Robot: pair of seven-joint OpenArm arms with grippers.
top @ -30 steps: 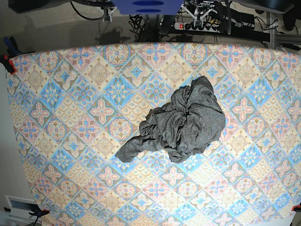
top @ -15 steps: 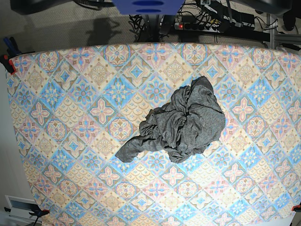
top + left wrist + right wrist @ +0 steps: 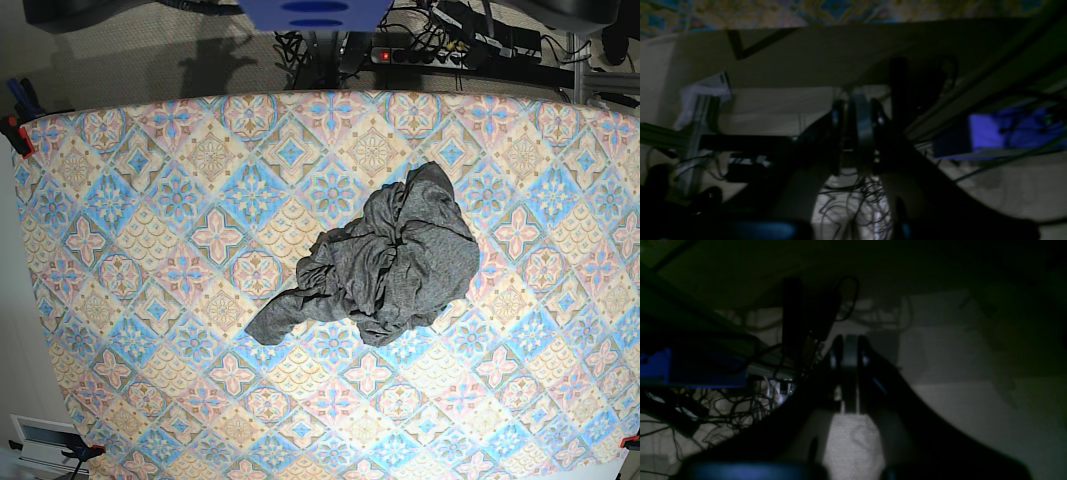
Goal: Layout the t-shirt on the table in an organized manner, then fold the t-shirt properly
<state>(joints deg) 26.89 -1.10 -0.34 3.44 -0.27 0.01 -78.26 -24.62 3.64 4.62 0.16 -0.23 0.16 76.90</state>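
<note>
Grey t-shirt crumpled in base view only (wrist views: both hands pressed together).

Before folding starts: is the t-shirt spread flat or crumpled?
Crumpled: the t-shirt lies bunched in wrinkled heaps on the table.

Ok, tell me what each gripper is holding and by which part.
Nothing is held. The left gripper and right gripper are shut on nothing, off the table. The t-shirt lies crumpled there, untouched.
</note>
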